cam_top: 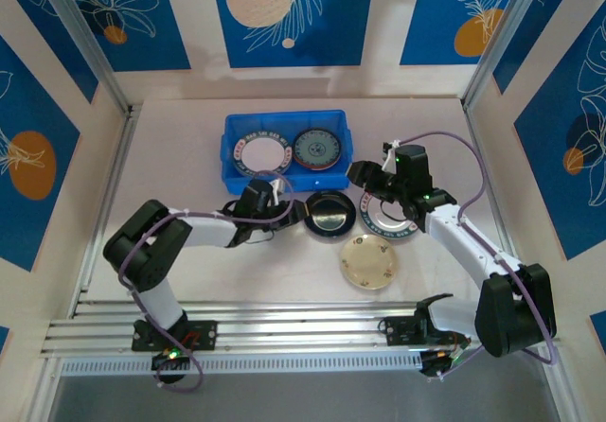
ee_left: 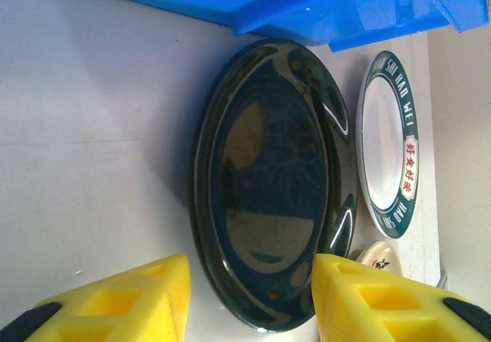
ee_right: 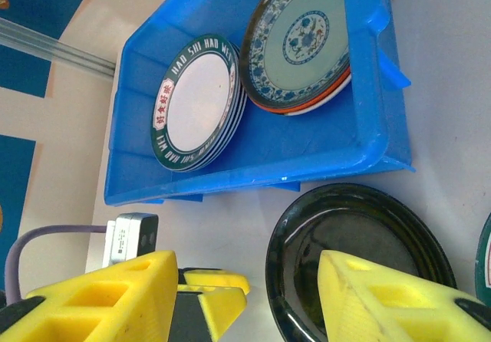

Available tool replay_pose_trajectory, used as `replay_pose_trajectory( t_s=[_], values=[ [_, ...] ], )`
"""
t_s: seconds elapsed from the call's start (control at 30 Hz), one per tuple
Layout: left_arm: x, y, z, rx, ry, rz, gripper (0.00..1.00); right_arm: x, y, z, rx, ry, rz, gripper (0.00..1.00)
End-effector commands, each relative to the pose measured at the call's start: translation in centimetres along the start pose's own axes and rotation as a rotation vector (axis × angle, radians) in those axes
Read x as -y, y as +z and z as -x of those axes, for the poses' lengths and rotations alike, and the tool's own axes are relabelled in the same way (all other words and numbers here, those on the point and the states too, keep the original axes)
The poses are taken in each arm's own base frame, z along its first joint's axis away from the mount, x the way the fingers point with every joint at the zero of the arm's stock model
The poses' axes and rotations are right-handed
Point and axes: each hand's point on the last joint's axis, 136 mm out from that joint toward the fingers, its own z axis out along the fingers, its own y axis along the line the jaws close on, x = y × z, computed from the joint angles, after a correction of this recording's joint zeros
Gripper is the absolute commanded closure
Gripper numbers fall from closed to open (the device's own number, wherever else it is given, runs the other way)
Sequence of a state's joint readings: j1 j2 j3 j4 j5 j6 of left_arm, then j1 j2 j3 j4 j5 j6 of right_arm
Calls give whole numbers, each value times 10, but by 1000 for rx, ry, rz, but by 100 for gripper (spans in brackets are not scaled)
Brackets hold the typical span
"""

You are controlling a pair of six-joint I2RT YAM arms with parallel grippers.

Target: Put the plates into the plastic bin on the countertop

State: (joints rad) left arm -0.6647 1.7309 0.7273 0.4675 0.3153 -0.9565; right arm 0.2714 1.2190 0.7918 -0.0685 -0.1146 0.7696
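I'm holding the left pincer (ee_left: 252, 273) apart astride the rim of the black plate (ee_left: 268, 173). The right pincer (ee_right: 247, 273) is hanging apart too.

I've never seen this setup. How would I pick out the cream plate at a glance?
Find the blue bin at the back of the countertop. In front of it lies a black plate, and the cream plate sits closer to the front rails, slightly right. Unlike the black plate and the dark-rimmed white plate, it is pale all over.
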Motion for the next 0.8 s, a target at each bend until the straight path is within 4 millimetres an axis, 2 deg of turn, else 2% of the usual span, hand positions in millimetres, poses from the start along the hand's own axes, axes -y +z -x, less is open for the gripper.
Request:
replay_pose_trajectory(
  t_s=[0.0,0.07,0.77],
  values=[
    [8,10,-6,-37,-5,-26,58,-5,-5,1,0,6,37,48],
    [6,12,-8,-44,-13,-20,62,-5,-5,1,0,3,35,48],
    [-1,30,-12,-89,-30,-8,69,5,-2,-2,-5,29,23,49]
  ],
)
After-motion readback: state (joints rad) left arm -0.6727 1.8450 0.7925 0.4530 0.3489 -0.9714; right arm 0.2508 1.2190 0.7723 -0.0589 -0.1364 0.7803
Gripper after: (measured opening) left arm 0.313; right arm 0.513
